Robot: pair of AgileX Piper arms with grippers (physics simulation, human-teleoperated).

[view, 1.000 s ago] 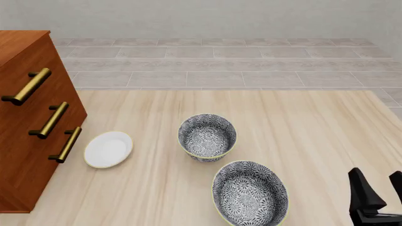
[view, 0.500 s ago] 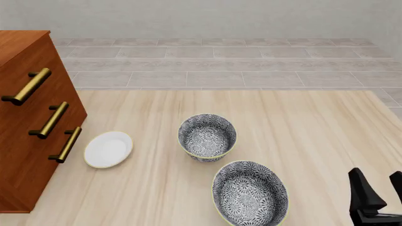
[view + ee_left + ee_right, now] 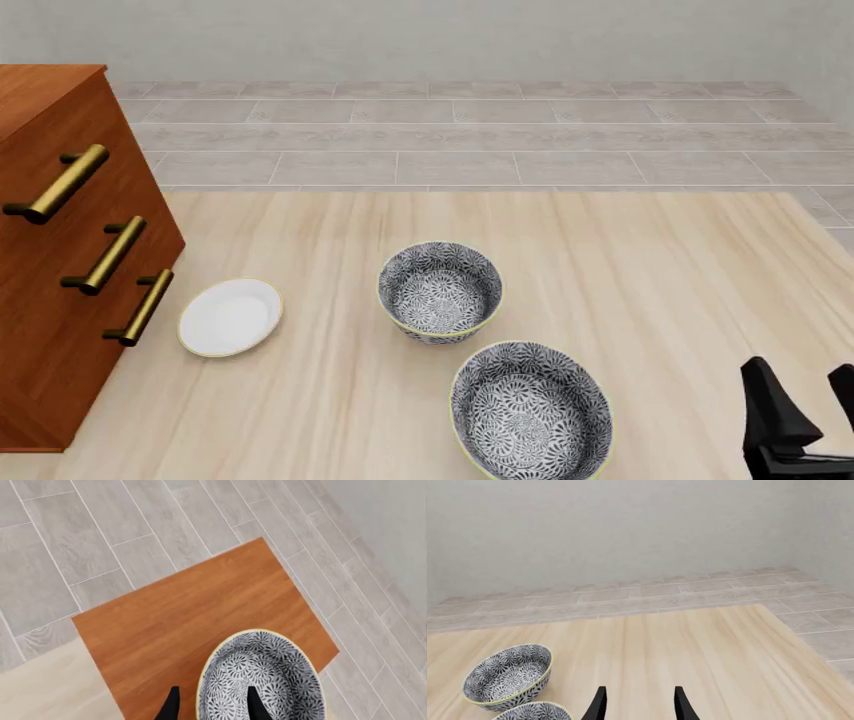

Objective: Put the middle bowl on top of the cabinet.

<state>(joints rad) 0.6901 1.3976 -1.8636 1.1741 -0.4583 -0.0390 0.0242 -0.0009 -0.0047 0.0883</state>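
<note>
In the left wrist view the middle bowl (image 3: 257, 685), grey-and-white floral with a pale-yellow rim, sits on the reddish-brown top of the cabinet (image 3: 180, 615) near one corner. My left gripper (image 3: 211, 706) is open, one finger outside the bowl's rim and one inside it. The front view shows the cabinet (image 3: 67, 250) at the left with its brass handles; neither the left gripper nor that bowl appears there. My right gripper (image 3: 810, 400) stands open and holds nothing, low over the table's near right corner.
Two more patterned bowls stand on the table, one at the centre (image 3: 441, 290) and one nearer the front (image 3: 531, 412). A small white plate (image 3: 230, 317) lies beside the cabinet's foot. Grey tiled floor lies beyond the table's far edge.
</note>
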